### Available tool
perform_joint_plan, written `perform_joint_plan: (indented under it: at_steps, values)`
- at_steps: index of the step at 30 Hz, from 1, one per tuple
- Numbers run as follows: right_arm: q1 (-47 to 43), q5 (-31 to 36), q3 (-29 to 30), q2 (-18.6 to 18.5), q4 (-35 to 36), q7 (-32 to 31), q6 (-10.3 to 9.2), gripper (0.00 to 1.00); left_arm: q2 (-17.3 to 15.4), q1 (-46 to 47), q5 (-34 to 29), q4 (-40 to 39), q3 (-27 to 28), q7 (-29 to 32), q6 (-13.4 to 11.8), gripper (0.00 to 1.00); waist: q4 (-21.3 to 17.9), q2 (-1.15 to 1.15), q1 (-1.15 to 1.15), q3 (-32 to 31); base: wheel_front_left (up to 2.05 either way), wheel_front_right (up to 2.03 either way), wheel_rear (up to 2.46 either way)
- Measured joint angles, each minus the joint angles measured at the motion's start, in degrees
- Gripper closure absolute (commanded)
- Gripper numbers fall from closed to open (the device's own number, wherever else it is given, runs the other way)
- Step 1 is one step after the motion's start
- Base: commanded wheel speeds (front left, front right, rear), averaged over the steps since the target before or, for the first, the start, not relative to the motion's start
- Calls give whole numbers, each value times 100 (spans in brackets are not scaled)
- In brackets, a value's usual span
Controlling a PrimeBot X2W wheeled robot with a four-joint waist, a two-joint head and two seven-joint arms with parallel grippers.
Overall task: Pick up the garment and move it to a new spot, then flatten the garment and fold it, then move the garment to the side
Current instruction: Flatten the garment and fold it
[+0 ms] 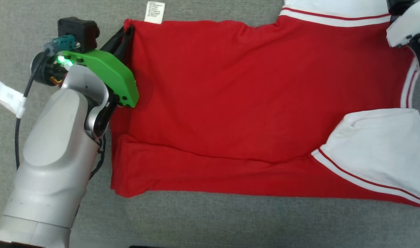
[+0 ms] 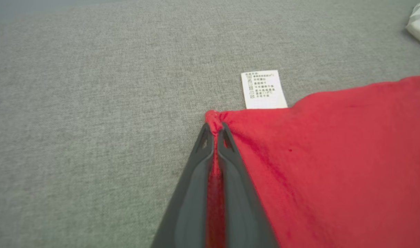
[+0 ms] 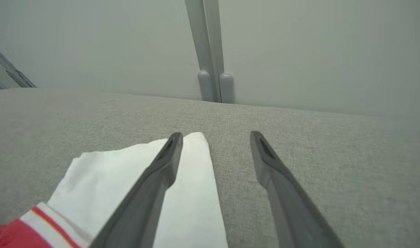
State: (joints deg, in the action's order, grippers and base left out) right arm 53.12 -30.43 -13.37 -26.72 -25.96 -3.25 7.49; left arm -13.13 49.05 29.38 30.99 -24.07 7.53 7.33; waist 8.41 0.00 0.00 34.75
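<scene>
Red garment [image 1: 230,103] w/ corner clamped in L tool [image 2: 215,129]; R tool [image 3: 215,137] spread wide over white sleeve [image 3: 127,179].

The garment [image 1: 230,103] runs off the head view's right edge; print on its label [image 2: 264,89] is unreadable.

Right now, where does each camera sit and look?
Head view: on the head, looking down at the garment; left forearm, left tool show.
Left wrist view: on that wrist, along shut fingers pinching the garment's corner.
Right wrist view: on that wrist, along the open right tool, over the sleeve.
Shared: head and left wrist see the label.
</scene>
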Motion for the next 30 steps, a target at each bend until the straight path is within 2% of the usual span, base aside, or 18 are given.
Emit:
perform_joint_plan:
  at_steps: [9, 10, 11, 12, 15, 21, 30]
  values:
    - [1252, -166, -950, -244, -1076, -1168, 0, 0, 209, 240, 194, 35, -345, -280, 22, 100, 555, 0, 0, 359, 0, 0, 0]
    - [1335, -172, -1017, -269, -1102, -1268, 0, 18, 211, 253, 212, 42, -366, -298, 23, 100, 588, 0, 0, 379, 0, 0, 0]
    - [1432, -235, -1042, -274, -1155, -1369, 0, 54, 214, 272, 236, 49, -382, -325, 25, 100, 620, 0, 0, 400, 0, 0, 0]
    - [1494, -261, -1082, -283, -1194, -1447, 0, 100, 212, 277, 246, 56, -383, -369, 27, 100, 643, 0, 0, 410, 0, 0, 0]
    - [1544, -315, -1170, -304, -1196, -1473, 1, 100, 167, 279, 286, 78, -378, -466, 27, 100, 649, 0, 0, 377, 0, 0, 0]
    - [1465, -434, -1188, -459, -840, -849, 2, 100, -25, 284, 285, -14, -320, -583, 15, 100, 529, 0, 0, 180, 0, 0, 0]
    - [297, -791, -948, -687, 246, 208, 1, 100, -412, 47, 235, -582, -293, -498, -146, 100, 187, 0, 0, -284, 0, 0, 0]
